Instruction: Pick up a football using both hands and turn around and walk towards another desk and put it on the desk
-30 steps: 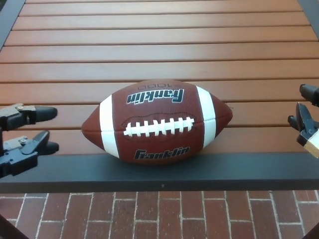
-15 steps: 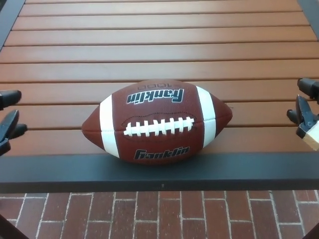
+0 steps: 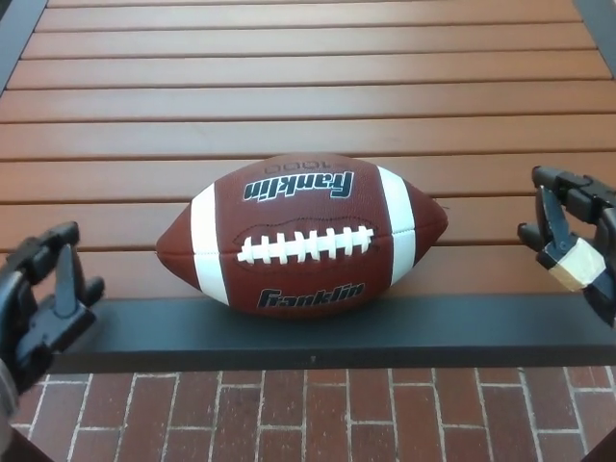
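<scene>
A brown Franklin football (image 3: 302, 232) with white stripes and white laces lies on its side near the front edge of the wooden slat desk (image 3: 308, 96). My left hand (image 3: 43, 303) hangs at the lower left, open, fingers spread, a good gap from the ball's left tip. At the right edge my right hand (image 3: 573, 241) is also open, with tan tape on one finger, apart from the ball's right tip. Neither hand touches the ball.
The desk has a dark metal front rim (image 3: 308, 332) and dark side rails. Red brick paving (image 3: 308, 414) shows below the desk's edge.
My left hand dropped out toward the picture's left edge, then came back in lower with its fingers upright. The right hand moved inward toward the ball. The football stayed put.
</scene>
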Motion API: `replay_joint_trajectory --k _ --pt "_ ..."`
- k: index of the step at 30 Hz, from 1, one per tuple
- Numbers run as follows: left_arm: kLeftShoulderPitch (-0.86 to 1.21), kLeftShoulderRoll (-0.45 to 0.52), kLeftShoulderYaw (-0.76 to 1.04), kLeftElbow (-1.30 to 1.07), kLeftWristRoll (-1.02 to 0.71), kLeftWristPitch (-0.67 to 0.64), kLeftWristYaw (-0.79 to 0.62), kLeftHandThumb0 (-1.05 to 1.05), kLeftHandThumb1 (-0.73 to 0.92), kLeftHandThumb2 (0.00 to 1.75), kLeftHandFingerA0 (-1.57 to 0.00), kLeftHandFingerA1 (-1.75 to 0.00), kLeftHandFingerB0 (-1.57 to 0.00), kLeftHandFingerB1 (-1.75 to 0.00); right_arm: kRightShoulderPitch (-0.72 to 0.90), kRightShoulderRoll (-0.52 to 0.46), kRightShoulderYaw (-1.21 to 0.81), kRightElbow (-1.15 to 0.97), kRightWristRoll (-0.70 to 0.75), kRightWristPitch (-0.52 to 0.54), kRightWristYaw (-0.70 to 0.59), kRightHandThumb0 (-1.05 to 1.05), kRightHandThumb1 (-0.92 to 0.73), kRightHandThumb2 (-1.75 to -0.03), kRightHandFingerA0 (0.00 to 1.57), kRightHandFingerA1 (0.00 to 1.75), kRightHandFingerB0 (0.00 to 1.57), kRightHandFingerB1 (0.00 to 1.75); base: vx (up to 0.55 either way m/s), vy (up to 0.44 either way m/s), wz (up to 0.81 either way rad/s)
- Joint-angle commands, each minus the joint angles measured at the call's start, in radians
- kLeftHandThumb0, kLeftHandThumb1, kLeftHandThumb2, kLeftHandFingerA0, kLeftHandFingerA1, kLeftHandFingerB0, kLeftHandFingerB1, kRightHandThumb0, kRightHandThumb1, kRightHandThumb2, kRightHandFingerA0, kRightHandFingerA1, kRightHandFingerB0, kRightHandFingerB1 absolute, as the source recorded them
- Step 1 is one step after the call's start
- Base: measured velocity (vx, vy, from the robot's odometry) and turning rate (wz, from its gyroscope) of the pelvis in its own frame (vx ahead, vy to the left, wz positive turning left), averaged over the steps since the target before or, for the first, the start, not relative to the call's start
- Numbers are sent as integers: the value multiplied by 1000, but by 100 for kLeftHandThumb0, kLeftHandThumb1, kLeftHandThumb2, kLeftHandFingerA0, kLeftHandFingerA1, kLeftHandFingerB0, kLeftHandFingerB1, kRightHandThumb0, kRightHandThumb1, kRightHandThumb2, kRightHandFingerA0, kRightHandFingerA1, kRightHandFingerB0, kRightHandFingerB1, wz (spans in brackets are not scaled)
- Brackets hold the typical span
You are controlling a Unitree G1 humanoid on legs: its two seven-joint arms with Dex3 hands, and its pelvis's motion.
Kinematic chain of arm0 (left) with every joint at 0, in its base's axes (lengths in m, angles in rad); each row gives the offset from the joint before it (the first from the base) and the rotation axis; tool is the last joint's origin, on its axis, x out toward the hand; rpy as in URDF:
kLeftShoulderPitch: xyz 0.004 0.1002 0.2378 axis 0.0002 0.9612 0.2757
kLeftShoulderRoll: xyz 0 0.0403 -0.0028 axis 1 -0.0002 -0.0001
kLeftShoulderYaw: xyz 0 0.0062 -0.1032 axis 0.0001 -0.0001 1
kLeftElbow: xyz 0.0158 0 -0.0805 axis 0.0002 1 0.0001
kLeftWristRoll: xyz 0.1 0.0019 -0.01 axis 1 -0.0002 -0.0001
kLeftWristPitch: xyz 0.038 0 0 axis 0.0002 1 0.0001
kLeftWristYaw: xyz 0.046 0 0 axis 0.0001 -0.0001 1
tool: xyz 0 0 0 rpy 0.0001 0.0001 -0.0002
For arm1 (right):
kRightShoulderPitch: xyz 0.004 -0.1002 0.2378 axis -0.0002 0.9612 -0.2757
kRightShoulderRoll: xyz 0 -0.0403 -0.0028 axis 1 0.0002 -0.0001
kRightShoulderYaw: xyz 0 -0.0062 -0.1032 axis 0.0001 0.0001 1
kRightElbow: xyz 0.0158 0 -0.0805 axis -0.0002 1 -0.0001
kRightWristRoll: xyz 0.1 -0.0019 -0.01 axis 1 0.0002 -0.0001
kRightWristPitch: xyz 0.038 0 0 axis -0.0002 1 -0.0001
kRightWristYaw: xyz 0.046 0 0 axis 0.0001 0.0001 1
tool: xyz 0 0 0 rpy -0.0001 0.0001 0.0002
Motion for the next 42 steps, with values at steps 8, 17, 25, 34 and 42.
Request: replay_joint_trajectory --k 8,17,25,34,42 --pt "-30 -99 -28 131 62 -228 47 -33 60 117 0 -50 0 -49 -94 49 -1 244 -67 -220 -25 -80 -92 -74 45 43 34 33 0 0 0" --pt "-126 -136 -37 196 89 -296 91 -76 92 80 -21 -42 -9 -28 -161 80 50 373 -115 -320 -41 -85 -92 -80 46 42 34 33 0 0 0" --pt "-183 -158 -42 233 123 -351 127 -66 92 83 -25 -46 -10 -33 -206 143 55 444 -144 -409 -103 -81 -92 -76 52 46 46 37 0 0 0" --pt "-189 -204 5 226 87 -370 141 -68 86 108 -24 -54 -9 -44 -195 177 51 493 -143 -450 -106 -77 -92 -75 55 48 46 38 0 0 0" --pt "-179 -282 47 251 48 -348 159 -70 85 110 -26 -55 -11 -44 -166 216 29 538 -123 -504 -123 -84 -79 -89 54 52 44 45 0 0 0"
